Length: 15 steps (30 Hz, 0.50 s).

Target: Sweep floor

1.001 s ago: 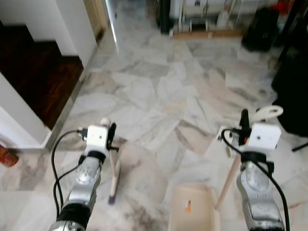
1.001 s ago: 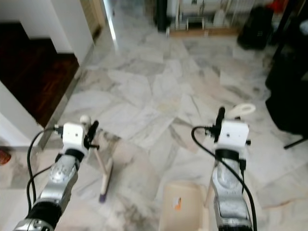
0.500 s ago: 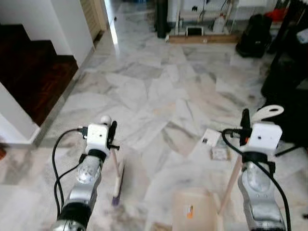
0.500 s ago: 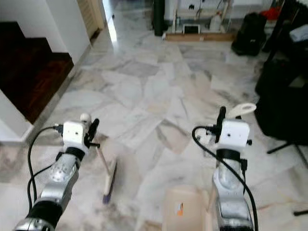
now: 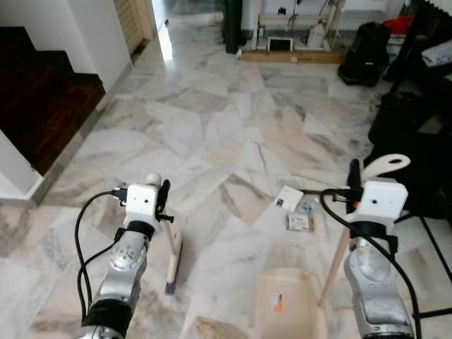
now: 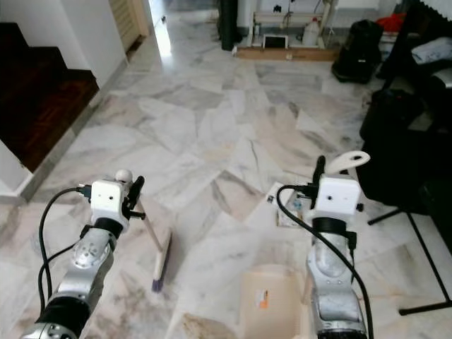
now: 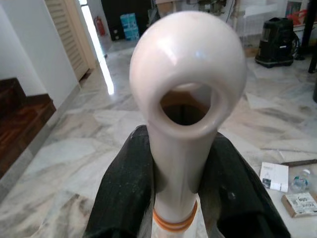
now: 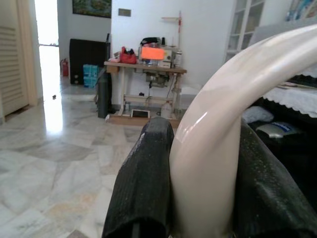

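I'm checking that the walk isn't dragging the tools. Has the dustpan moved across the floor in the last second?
Yes. The dustpan, held by the right gripper, has moved sideways to the right with the robot: the litter on the marble floor ahead now lies nearer to it.

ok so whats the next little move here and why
Probably keep sidestepping right to line up with the litter on the floor. The left gripper holds the broom and the right gripper holds the dustpan, but both tools rest short of the litter, so neither looks able to reach it yet.
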### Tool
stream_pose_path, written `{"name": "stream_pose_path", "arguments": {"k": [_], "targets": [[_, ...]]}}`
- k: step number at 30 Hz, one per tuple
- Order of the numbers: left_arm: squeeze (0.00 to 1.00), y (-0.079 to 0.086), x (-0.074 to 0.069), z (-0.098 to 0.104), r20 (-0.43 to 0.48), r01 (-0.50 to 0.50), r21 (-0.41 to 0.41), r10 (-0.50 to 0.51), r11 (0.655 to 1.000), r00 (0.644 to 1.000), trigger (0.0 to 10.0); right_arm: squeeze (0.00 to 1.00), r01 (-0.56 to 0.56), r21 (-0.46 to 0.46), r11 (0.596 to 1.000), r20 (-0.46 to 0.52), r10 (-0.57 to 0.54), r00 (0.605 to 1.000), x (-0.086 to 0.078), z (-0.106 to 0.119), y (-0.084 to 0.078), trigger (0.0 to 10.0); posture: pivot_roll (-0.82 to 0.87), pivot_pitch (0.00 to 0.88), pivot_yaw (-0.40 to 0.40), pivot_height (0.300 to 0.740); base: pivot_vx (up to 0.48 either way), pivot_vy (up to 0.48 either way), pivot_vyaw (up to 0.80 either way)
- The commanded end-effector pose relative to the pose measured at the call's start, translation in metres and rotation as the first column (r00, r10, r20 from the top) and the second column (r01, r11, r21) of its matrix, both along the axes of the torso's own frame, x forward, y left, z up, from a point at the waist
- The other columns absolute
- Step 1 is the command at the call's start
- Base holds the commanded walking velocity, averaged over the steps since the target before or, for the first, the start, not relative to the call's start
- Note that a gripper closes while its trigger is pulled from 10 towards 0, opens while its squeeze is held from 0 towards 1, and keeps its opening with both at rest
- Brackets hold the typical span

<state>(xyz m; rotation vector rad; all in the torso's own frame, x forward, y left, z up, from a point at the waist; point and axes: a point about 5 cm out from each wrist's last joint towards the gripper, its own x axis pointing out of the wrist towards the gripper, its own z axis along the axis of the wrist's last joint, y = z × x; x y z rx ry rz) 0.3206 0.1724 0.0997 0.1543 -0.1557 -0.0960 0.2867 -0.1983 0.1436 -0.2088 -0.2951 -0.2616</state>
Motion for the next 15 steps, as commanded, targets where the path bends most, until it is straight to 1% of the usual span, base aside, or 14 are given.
{"name": "stream_pose_path", "arguments": {"k": [1, 15], "targets": [[0.0, 0.0017, 0.0035, 0.0127, 0.051, 0.0, 0.009, 0.0, 1.0, 0.999, 10.0, 0.0, 0.007, 0.005, 1.0, 0.029, -0.007, 1.0, -0.0008, 0.0059, -0.0014, 10.0, -0.16, 0.079, 0.056, 0.74, 0.0, -0.307, 0.0], [0.0, 0.001, 0.0033, 0.0135, 0.053, 0.001, 0.008, -0.001, 1.0, 0.999, 10.0, 0.0, 0.007, 0.005, 1.0, 0.032, -0.007, 0.999, -0.0005, 0.0068, -0.0016, 10.0, -0.16, 0.084, 0.054, 0.74, 0.0, -0.303, 0.0]]}}
